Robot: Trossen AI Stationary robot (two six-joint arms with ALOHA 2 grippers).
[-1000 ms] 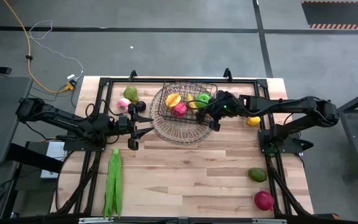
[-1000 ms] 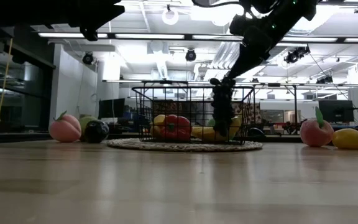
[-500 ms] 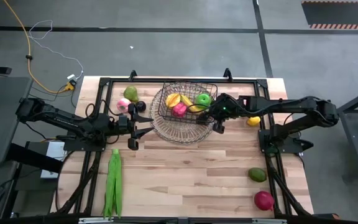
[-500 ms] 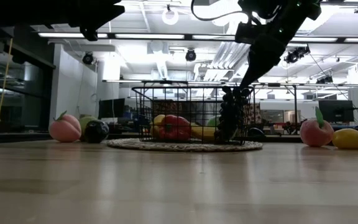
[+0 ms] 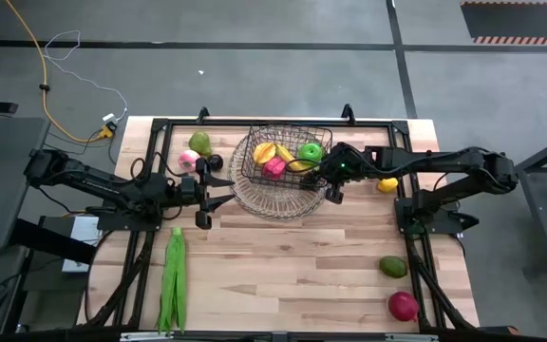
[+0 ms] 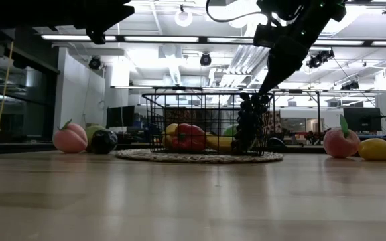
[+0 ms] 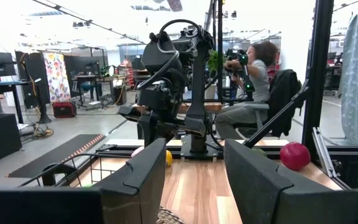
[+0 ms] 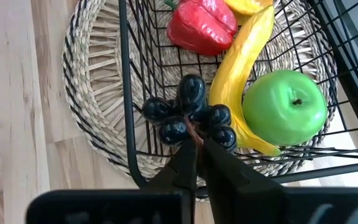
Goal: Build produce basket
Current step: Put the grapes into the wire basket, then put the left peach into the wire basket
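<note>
The right gripper (image 8: 196, 146), fingers pinched nearly shut on the stem of the dark grapes (image 8: 190, 115), holds the bunch at the near right corner of the basket (image 5: 254, 185), beside a banana (image 8: 244, 65) and green apple (image 8: 284, 107). The left gripper (image 5: 204, 193) waits partly open, left of the basket.

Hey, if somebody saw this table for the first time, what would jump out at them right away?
The wire basket at the table's far middle, already holding a green apple, a banana and a red pepper. Next, the right claw, shut on the stem of the dark grapes at the basket's rim. Then the long green pods near the front left edge.
</note>
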